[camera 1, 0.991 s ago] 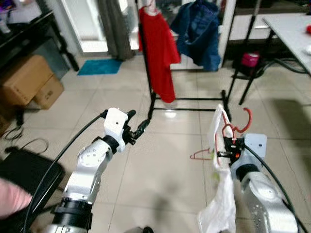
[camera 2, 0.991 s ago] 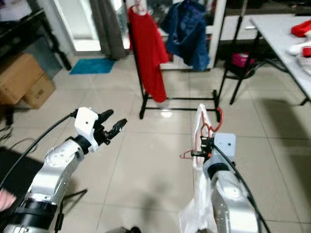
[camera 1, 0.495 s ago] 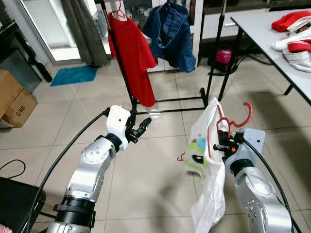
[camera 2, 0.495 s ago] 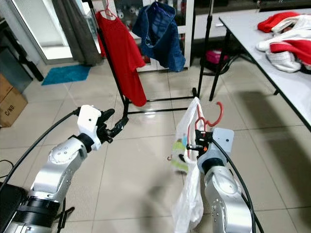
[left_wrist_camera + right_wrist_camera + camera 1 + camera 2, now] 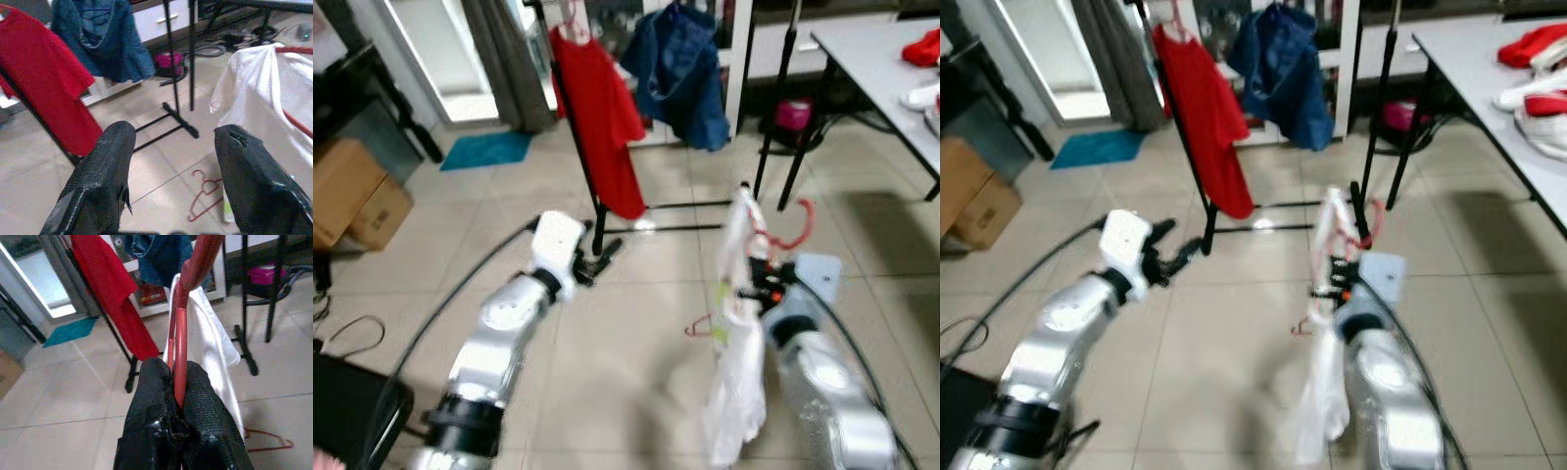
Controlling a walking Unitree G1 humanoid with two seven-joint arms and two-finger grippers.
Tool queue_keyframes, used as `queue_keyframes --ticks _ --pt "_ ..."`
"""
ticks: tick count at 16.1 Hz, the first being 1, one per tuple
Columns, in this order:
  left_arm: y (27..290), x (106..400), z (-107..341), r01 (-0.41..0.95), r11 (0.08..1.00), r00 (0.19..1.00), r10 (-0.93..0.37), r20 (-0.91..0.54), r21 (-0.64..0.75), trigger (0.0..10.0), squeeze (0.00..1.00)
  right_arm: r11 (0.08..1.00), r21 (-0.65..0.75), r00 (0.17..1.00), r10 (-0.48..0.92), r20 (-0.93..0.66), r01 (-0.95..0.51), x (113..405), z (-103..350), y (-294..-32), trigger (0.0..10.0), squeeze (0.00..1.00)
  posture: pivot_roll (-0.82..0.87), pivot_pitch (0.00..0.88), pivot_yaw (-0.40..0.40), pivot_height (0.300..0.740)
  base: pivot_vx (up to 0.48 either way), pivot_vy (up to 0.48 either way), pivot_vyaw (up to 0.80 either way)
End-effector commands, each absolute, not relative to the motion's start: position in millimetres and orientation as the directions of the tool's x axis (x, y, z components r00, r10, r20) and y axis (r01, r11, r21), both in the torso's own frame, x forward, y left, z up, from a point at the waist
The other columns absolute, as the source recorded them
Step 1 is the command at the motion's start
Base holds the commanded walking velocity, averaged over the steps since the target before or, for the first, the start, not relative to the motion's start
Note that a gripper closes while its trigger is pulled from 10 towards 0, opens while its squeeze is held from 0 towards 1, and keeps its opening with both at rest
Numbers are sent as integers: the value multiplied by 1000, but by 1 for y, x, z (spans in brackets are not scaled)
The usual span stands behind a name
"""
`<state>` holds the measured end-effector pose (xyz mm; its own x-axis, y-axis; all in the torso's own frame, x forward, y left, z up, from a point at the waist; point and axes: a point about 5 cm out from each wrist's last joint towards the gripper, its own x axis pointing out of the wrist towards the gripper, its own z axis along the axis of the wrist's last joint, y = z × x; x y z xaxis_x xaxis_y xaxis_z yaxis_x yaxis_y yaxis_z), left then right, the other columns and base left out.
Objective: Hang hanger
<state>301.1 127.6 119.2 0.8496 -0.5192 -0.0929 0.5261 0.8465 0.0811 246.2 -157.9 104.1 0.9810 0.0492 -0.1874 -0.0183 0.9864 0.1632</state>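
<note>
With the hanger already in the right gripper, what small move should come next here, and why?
Probably a step forward toward the clothes rack, keeping the grip. The right gripper is shut on the red hanger carrying the white shirt, but the rack with the red shirt and blue jacket stands across open floor. The left gripper is open and holds nothing.

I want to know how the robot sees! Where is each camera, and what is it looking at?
Left eye view: on the head, looking down at both silver arms and the clothes rack.
Right eye view: beside it, same scene.
Left wrist view: looks along the open left gripper toward the red shirt.
Right wrist view: looks along the right gripper, shut on the red hanger with a white garment.
Both wrist views share the red shirt.
</note>
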Motion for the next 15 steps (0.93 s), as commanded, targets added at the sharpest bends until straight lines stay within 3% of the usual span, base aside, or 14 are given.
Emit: queue_keyframes --ticks 1,8,15 --pt "126 302 122 527 844 849 -521 -85 94 10000 0 991 128 989 49 -137 -31 248 115 -158 10000 0 -174 26 166 740 330 0 800" --pt "124 301 121 524 848 852 -518 -76 87 10000 0 992 101 995 77 -63 -71 252 125 -154 10000 0 -180 21 140 740 329 0 0" --pt "120 291 114 509 855 861 -503 -75 103 10000 0 996 49 994 82 -76 -78 257 126 -164 10000 0 -195 18 33 740 327 0 0"
